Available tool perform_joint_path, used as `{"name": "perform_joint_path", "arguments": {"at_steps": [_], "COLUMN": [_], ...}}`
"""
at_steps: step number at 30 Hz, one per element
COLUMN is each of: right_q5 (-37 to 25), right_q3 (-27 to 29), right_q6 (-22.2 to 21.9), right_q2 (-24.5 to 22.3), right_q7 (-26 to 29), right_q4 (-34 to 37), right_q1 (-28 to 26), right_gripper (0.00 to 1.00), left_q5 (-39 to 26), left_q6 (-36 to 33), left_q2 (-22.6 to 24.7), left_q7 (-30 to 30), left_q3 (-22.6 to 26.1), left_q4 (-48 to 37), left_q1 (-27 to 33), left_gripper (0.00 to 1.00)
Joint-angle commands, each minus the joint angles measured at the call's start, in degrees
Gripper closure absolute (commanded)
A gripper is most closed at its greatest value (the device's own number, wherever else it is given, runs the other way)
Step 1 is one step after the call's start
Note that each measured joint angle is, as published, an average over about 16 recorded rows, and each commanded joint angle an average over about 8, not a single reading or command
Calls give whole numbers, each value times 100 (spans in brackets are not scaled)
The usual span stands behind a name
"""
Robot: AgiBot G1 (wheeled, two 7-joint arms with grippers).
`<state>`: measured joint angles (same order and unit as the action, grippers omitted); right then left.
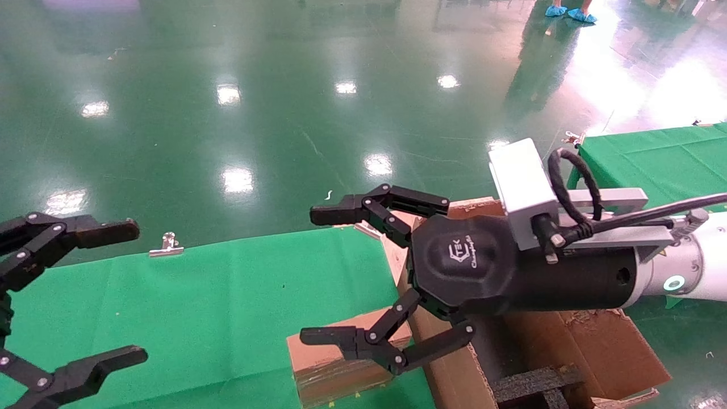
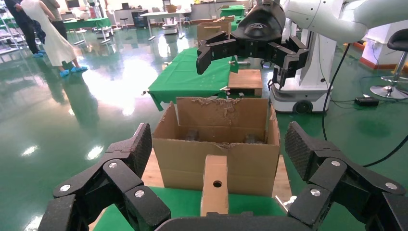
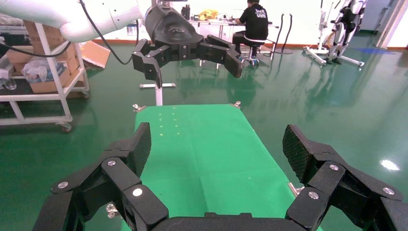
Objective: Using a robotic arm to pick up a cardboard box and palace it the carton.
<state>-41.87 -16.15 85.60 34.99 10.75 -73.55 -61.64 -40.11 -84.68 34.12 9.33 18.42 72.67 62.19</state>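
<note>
The small cardboard box [image 1: 332, 363] stands on edge on the green cloth, against the carton's left side. Its punched hole shows in the left wrist view [image 2: 215, 185]. The large carton [image 1: 568, 346] with ragged flaps and black foam inside stands to the right, and behind the small box in the left wrist view [image 2: 216, 154]. My right gripper [image 1: 315, 275], on the arm with the grey camera block, is open and empty, hovering above the small box. It shows far off in the left wrist view [image 2: 245, 62]. My left gripper [image 1: 133, 292] is open and empty at the far left, facing the small box [image 2: 219, 144].
The green-clothed table [image 1: 216, 307] has metal clips [image 1: 166, 245] on its far edge. A second green table [image 1: 653, 153] stands at the back right. Glossy green floor lies beyond. The right wrist view shows bare green cloth [image 3: 202, 149] and the left gripper [image 3: 187, 48] far off.
</note>
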Motion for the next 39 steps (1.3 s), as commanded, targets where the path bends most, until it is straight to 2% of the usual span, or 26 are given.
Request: {"name": "perform_joint_path", "arguments": {"at_steps": [1,2,10,15,19,27,39], "right_q5": [0,0,-63,-412,-998,-2566,-4277], "right_q3": [-1,-1,-34,-237,-547,-1358,-2303], "right_q6": [-1,-1,-5,-30,15,260,357], "right_q2": [0,0,-7,50,150,570,1348], "right_q7": [0,0,40,198,346,645,487], "right_q4": [0,0,21,99,144,313,501], "right_q1": [0,0,-22,-175,-433,-1230,-2183], "right_gripper": [0,0,0,0,0,0,0], "left_q5": [0,0,0,0,1,1,2], "left_q6": [0,0,0,0,0,0,0], "left_q2": [0,0,0,0,0,0,-1], "left_q7": [0,0,0,-1,-1,-2,-3], "left_q3": [0,0,0,1,2,3,4], "left_q4": [0,0,-1,-1,-2,-2,-2], "left_q1": [0,0,0,1,1,2,2], "left_gripper": [90,100,100,100,100,100,100]}}
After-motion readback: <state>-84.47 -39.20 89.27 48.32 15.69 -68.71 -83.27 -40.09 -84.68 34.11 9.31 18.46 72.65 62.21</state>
